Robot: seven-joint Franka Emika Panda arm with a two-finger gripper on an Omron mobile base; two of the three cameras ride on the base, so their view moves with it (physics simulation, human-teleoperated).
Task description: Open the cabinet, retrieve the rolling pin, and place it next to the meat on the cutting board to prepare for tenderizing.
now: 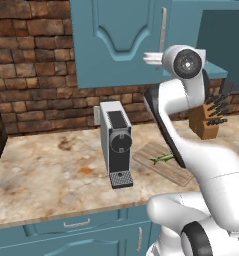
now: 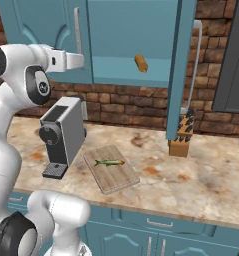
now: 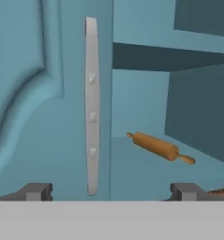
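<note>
Right now my claw (image 3: 111,191) stands wide apart and holds nothing, raised in front of the cabinet (image 3: 33,93), facing the long silver handle (image 3: 91,105) of its closed left door. Just past that handle the right side stands open, and the rolling pin (image 3: 156,146) lies tilted on the teal shelf (image 3: 132,159) inside, apart from my fingertips (image 3: 36,191). Below, on the counter (image 2: 191,185), the cutting board (image 2: 113,175) lies flat with the meat (image 2: 109,162) on it. Beside the board on one side stands the coffee machine (image 2: 63,135); the knife block (image 2: 182,135) stands well apart on the other, near the brick wall (image 2: 131,105).
</note>
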